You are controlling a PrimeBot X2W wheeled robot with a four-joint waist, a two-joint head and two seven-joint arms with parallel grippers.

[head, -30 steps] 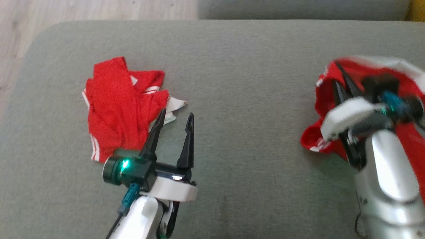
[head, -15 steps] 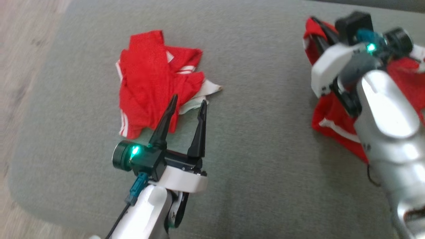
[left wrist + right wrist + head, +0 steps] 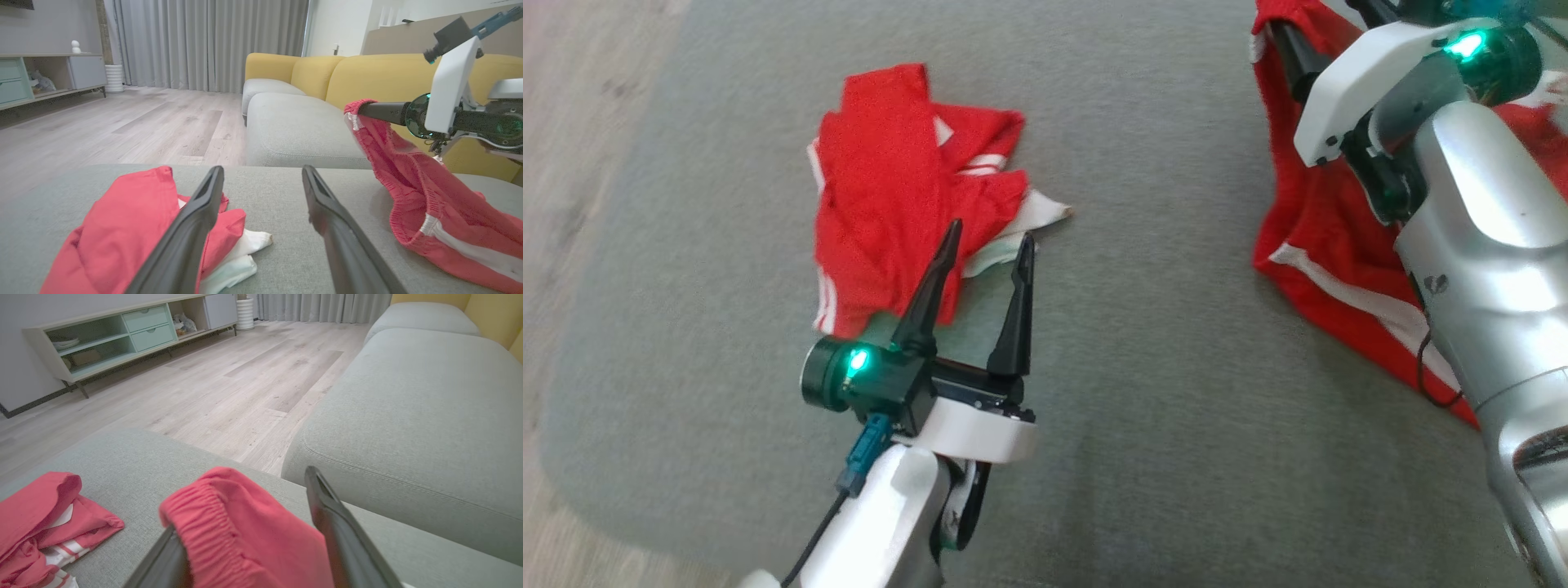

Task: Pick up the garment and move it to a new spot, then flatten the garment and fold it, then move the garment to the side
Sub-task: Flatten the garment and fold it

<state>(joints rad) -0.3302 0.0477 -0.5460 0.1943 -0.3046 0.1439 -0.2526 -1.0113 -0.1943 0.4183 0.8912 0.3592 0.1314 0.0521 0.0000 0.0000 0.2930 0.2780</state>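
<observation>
The red shorts [image 3: 1331, 245] are hung by the waistband over one finger of the right gripper [image 3: 1319, 24], jaws parted and clamped on nothing, their length trailed back along the grey cushion [image 3: 1143, 343] beneath that arm, well apart from the spread, empty left gripper [image 3: 988, 233].

Left pincer [image 3: 990, 231] gapes beside crumpled red garment [image 3: 890, 188] on grey cushion [image 3: 1143, 343].

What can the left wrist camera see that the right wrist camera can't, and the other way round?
Left wrist view: the right arm from the side, red shorts hanging off one of its fingers, and a white figurine. Right wrist view: a dish on the cabinet shelf. Both: the crumpled red garment on the grey cushion, and wooden floor.
</observation>
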